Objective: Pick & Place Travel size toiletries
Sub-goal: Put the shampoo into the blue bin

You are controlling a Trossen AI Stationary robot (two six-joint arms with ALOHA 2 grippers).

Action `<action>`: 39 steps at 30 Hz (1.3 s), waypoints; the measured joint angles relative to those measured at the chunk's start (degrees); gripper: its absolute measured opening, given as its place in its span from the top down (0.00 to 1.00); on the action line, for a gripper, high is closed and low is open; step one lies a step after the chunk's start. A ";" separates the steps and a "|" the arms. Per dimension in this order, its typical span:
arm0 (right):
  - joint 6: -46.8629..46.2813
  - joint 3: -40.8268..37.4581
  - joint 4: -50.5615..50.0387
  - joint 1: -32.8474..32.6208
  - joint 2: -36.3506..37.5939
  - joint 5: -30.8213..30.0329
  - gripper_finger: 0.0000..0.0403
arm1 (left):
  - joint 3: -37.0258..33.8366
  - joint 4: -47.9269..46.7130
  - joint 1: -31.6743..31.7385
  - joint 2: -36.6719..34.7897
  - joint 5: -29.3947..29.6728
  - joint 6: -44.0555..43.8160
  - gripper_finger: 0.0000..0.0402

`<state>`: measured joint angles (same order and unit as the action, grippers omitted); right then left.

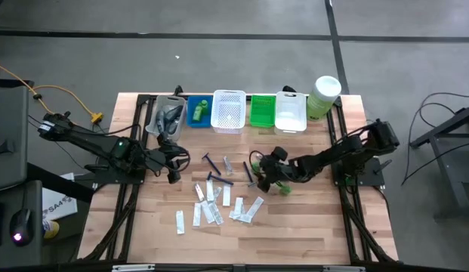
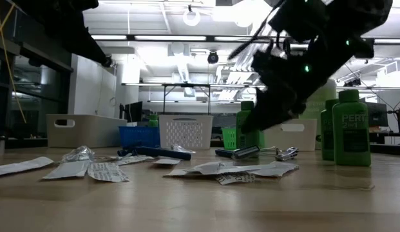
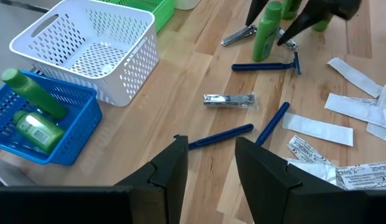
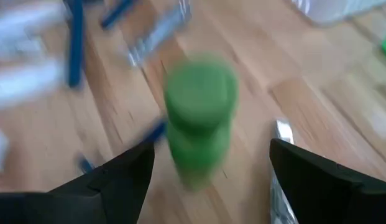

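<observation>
Tabletop: right gripper (image 1: 266,172) open w/ green bottle (image 4: 199,118) between fingers

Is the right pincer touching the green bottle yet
Apart. The right wrist view shows the bottle standing between the open right pincer fingers, with bare wood visible on both sides.

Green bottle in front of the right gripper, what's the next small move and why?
Probably ease the right gripper forward and shut on the green bottle. Its fingers are open and the bottle stands upright between them, not yet gripped.
</observation>
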<state>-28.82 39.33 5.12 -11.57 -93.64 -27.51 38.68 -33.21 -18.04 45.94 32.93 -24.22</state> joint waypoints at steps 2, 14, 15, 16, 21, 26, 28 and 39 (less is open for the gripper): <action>0.16 0.08 1.91 0.27 -1.76 0.50 0.22 | 0.02 -0.14 0.02 -0.01 -0.07 -0.03 0.67; 0.57 0.11 5.64 1.22 -4.22 2.65 0.38 | 0.04 -0.72 0.00 -0.07 -1.05 -0.27 0.67; 0.56 0.11 5.70 1.30 -4.26 2.68 0.41 | 0.04 -0.84 0.01 -0.07 -1.05 -0.28 0.67; 0.50 0.11 5.71 1.45 -4.27 2.58 0.44 | 0.04 -0.82 0.01 -0.07 -1.03 -0.31 0.67; -0.26 0.11 5.92 1.62 -4.27 2.63 0.60 | 0.04 -0.85 0.02 -0.07 -1.03 -1.37 0.67; 0.23 0.23 5.77 1.62 -4.15 4.47 0.78 | 0.04 -0.94 0.02 -0.49 -1.03 -1.56 0.67; 1.48 0.72 5.15 1.64 -3.62 6.44 0.85 | 0.04 -0.88 0.02 -0.87 -1.01 -1.56 0.67; 11.23 10.25 -2.20 3.96 0.70 11.87 0.86 | 0.04 2.51 0.02 -1.19 2.50 5.60 0.67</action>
<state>-17.59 49.58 2.92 -7.62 -92.94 -15.65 38.72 -30.70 -18.02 44.75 35.43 -18.62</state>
